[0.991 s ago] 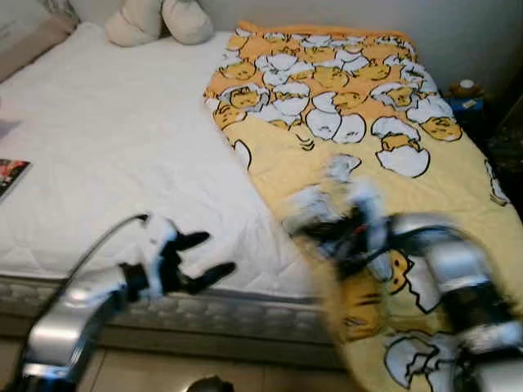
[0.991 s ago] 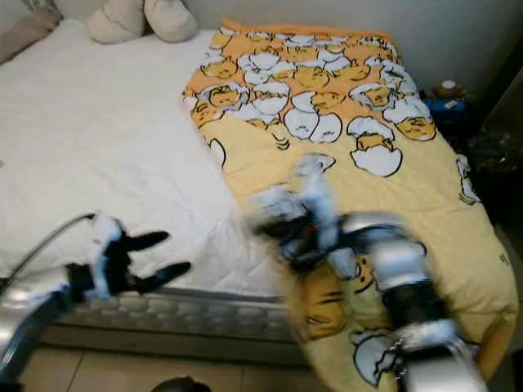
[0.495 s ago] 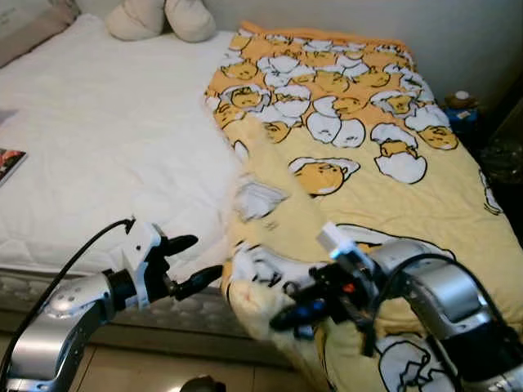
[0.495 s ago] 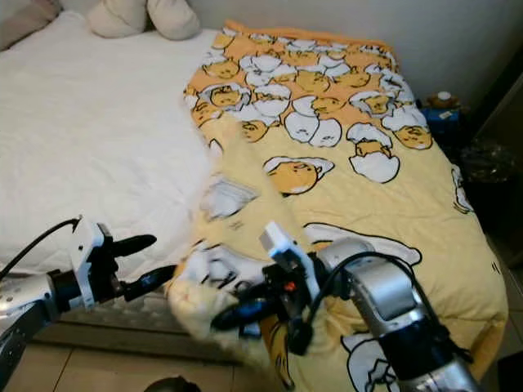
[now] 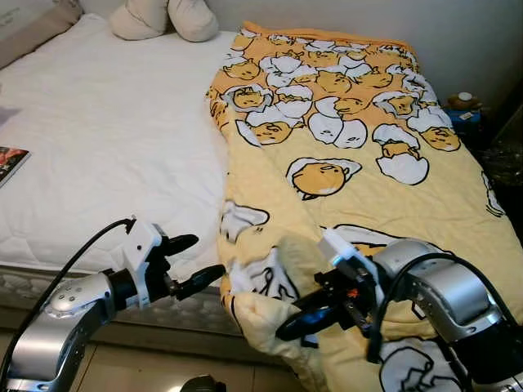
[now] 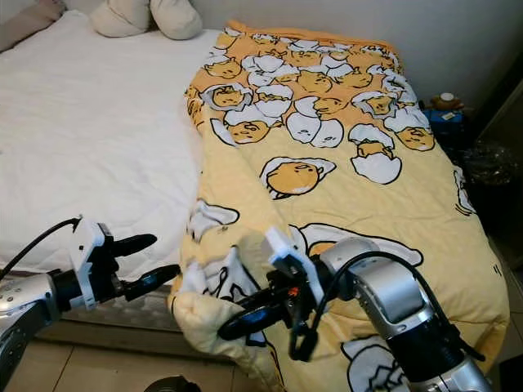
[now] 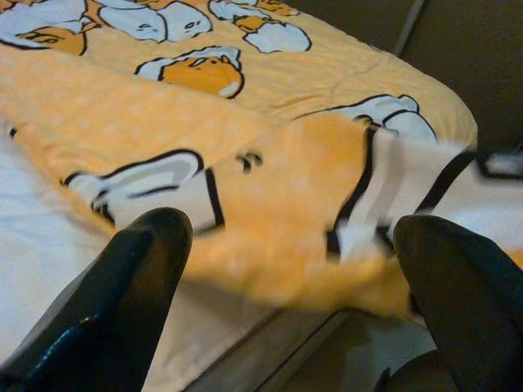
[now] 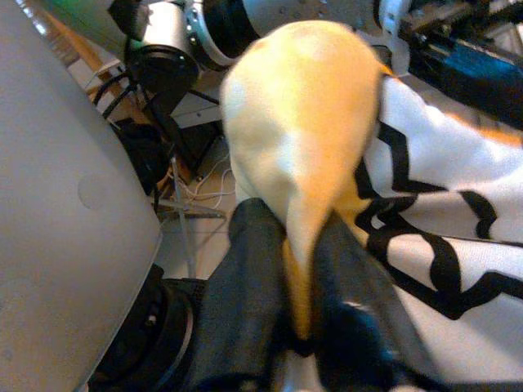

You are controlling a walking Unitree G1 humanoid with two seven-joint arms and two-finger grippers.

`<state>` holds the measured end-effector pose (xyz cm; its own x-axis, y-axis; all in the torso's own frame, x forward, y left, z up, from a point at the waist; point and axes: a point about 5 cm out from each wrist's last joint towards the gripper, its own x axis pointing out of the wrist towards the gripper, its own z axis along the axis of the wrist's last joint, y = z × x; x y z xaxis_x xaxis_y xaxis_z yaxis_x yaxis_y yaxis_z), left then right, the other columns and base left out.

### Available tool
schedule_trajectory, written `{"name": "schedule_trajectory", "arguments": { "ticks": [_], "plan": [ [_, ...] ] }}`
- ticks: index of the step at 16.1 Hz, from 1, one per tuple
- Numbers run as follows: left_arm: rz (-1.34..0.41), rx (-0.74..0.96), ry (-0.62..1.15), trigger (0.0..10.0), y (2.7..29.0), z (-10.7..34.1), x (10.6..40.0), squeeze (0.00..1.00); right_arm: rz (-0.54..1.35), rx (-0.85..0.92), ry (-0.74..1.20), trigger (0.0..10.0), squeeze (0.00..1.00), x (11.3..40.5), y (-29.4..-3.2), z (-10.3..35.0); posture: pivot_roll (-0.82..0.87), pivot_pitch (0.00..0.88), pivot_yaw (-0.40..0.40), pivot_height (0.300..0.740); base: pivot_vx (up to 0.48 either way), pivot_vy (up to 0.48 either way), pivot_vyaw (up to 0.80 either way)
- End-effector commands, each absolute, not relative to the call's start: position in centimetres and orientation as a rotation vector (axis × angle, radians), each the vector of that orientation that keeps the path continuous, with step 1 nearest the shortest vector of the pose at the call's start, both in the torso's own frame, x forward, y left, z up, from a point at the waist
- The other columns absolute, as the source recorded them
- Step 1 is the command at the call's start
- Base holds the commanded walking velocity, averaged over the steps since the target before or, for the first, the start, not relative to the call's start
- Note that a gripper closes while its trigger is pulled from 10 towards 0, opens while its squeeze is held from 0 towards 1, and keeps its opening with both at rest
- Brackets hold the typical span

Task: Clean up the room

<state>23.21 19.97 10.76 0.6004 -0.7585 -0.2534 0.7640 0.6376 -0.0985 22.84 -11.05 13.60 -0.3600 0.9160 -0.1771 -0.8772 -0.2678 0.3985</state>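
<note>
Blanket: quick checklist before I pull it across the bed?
1. Right gripper pinching the blanket fold: ok.
2. Left gripper open, beside the blanket edge, not touching it: ok.
3. Mattress left of the blanket bare along the path: ok.
4. Magazine at the far left edge, in the way: cannot tell.
5. Pillows at the head, apart from the blanket: ok.
</note>
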Motion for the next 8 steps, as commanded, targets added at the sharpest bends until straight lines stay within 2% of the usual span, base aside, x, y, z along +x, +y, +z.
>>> {"name": "schedule_trajectory", "arguments": {
  "ticks": [1,8],
  "plan": [
    [-0.905,0.036,0.281,10.0,19.74,11.15,23.42,0.00,1.856,0.084,0.511,10.0,1.00,23.24,-11.19,14.05,0.01,0.000,-0.003,0.740,0.000,0.000,0.00],
    [-0.915,0.042,0.278,10.0,19.79,11.43,23.99,0.00,1.835,0.133,0.478,10.0,1.00,23.62,-11.02,14.75,0.01,0.000,0.009,0.740,0.000,0.000,0.00]
  ]
}}
